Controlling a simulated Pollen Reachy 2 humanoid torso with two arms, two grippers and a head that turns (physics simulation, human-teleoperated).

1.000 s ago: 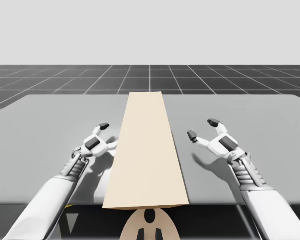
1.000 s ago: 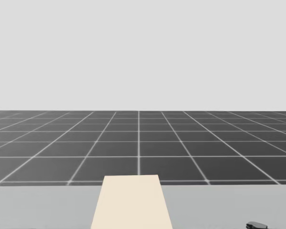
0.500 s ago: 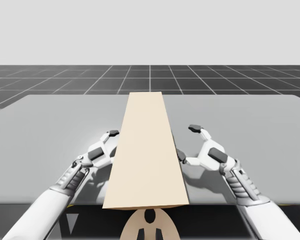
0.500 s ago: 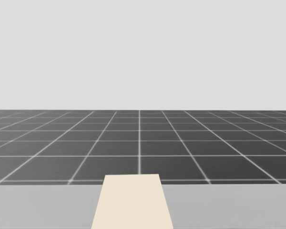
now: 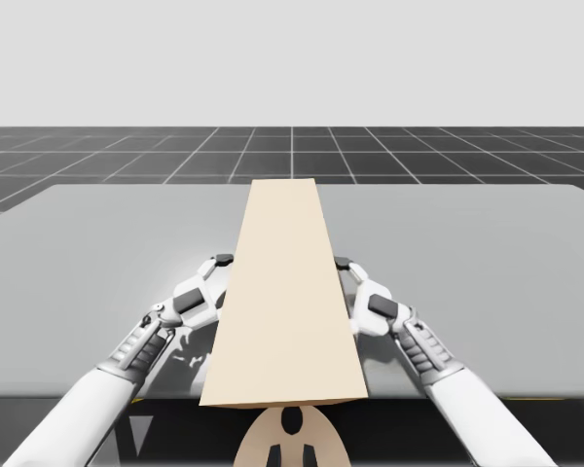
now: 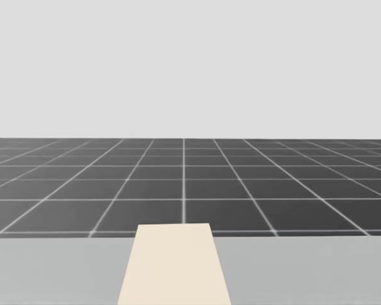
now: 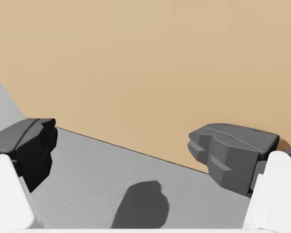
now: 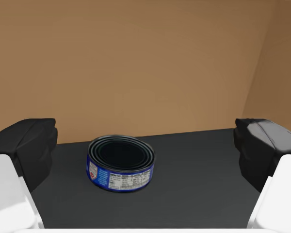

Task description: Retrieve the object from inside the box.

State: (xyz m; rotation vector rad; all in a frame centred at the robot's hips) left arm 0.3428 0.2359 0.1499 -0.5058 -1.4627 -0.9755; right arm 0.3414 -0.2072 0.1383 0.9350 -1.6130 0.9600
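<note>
A long tan box (image 5: 284, 292) lies down the middle of the grey table (image 5: 107, 233); its top (image 6: 174, 264) also shows in the head view. My right gripper (image 5: 348, 292) is at the box's right side. In its wrist view the right gripper (image 8: 145, 150) stands open, looking into the box. A low blue can (image 8: 121, 164) with a dark top sits on the dark floor just ahead, between the fingers (image 8: 29, 145) without touching them. My left gripper (image 5: 217, 280) is at the box's left side. In its wrist view the left gripper (image 7: 131, 155) is open, close to the tan wall (image 7: 150, 68).
The box's tan inner walls (image 8: 136, 63) close in behind and beside the can. Bare grey table (image 5: 487, 253) stretches to both sides of the box. A dark gridded floor (image 6: 184, 184) lies beyond the table's far edge.
My right gripper has swung left from the open table to the box's right side. My left gripper has closed in on the left wall. My head has turned slightly.
</note>
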